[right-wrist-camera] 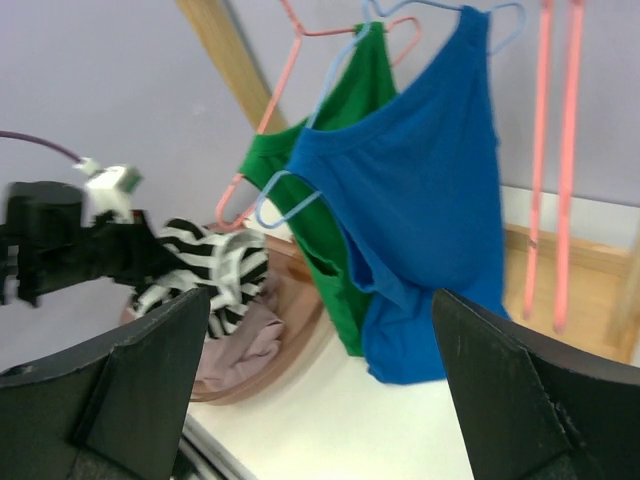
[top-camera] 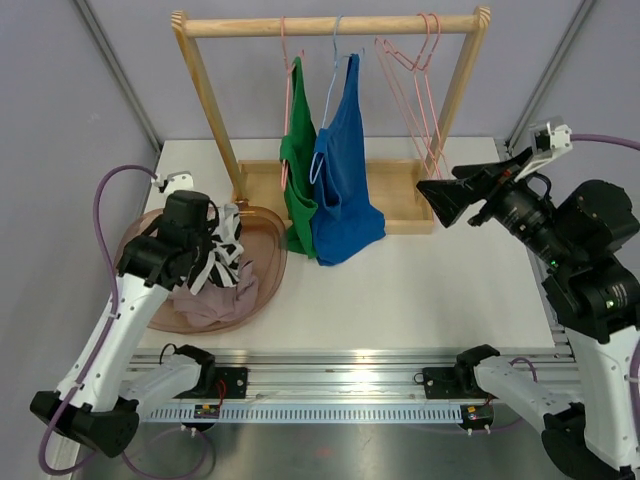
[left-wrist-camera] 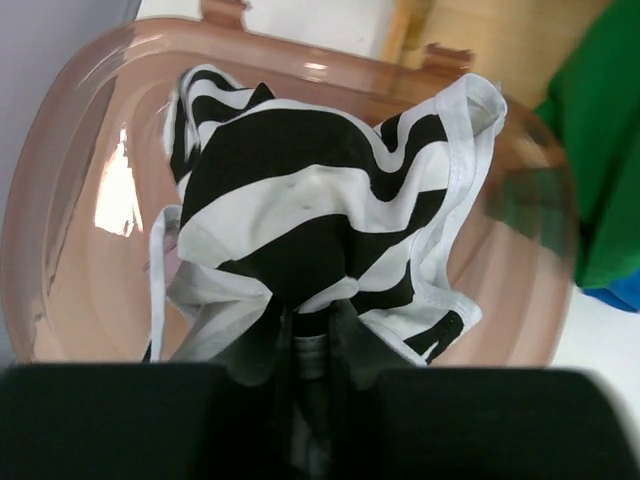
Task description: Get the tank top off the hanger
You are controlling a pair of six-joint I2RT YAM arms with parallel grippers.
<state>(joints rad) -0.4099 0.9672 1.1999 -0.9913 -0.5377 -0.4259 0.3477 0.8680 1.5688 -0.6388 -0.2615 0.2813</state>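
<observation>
A blue tank top [top-camera: 343, 180] hangs on a light blue hanger [top-camera: 331, 70] from the wooden rack rail, with a green tank top [top-camera: 298, 180] on a pink hanger just left of it. Both show in the right wrist view, blue [right-wrist-camera: 430, 200] and green [right-wrist-camera: 345, 120]. My left gripper [top-camera: 215, 245] is shut on a black-and-white striped tank top [left-wrist-camera: 310, 220] and holds it over the pink tub [left-wrist-camera: 60, 230]. My right gripper [top-camera: 445, 200] is open and empty, in the air right of the blue top.
The wooden rack [top-camera: 330, 25] stands at the back on a tray base [top-camera: 400, 200]. Empty pink hangers [top-camera: 425, 70] hang at its right end. The tub [top-camera: 265, 275] at the left holds a mauve garment [top-camera: 215, 300].
</observation>
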